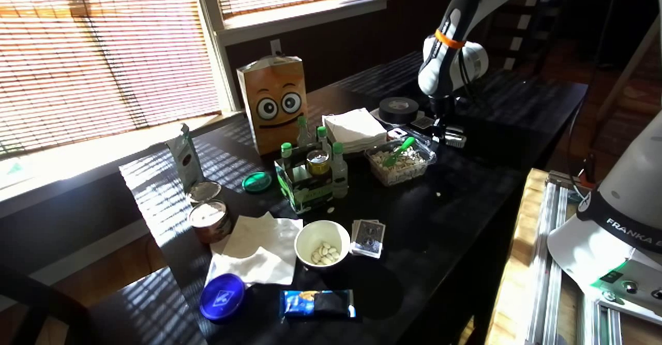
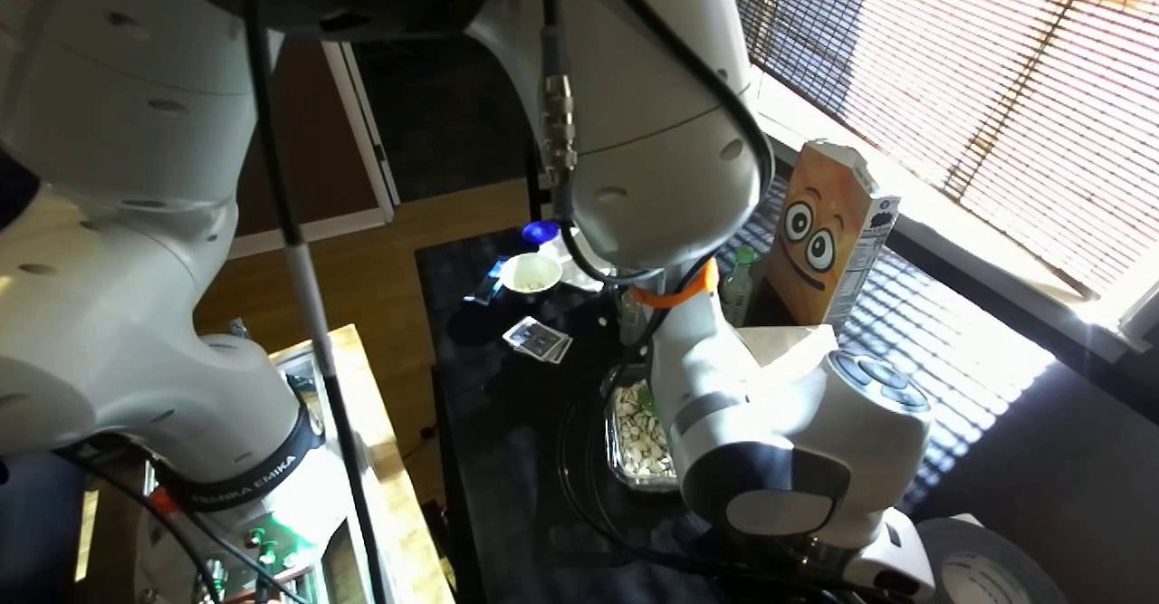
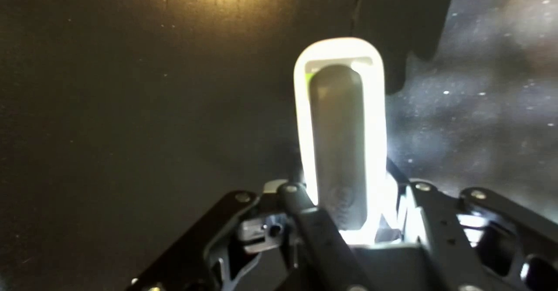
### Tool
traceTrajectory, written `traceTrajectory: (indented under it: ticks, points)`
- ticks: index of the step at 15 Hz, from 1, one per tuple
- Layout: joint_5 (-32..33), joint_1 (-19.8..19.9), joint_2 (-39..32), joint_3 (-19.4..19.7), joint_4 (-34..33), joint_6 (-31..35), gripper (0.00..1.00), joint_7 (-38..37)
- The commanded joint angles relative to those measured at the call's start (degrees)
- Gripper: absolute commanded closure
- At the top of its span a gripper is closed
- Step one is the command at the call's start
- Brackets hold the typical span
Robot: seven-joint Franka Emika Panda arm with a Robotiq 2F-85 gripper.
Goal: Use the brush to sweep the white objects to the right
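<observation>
In the wrist view my gripper [image 3: 352,190] is partly closed around a brush [image 3: 340,147] with a bright white rim and a grey middle. The fingers lie along its two sides; the tips are hidden. In an exterior view my gripper [image 1: 447,137] hangs low over the black table's far part, beside the clear tub. Small white objects look like seeds or beans. One lies loose [image 1: 438,194] on the table, another [image 1: 330,210] near the bottle carrier. More fill the clear tub [image 2: 643,436] and the white bowl [image 1: 325,254]. The arm hides my gripper in an exterior view.
A green spoon [image 1: 401,151] stands in the tub. A napkin stack [image 1: 354,128] and a black tape roll [image 1: 398,109] stand close to my gripper. A bottle carrier [image 1: 305,184], a tall orange carton [image 1: 274,104] and cards [image 1: 369,238] stand farther off.
</observation>
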State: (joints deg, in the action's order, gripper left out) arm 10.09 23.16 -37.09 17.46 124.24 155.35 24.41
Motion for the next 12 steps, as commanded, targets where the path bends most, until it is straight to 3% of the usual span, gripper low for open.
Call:
traceTrajectory:
  ticks: [1, 3, 8, 12]
  points:
    - [-5.3, 5.8, 9.2, -9.0, 3.9, -8.6, 0.84, 5.2]
    - [-8.9, 6.2, 12.9, -11.5, 5.8, -10.5, 0.84, 6.2]
    - [-10.9, 1.7, 21.5, -10.0, 10.9, -14.5, 0.84, 1.3]
    - [-15.2, -0.9, 27.9, -12.5, 17.6, -15.8, 0.84, 5.6]
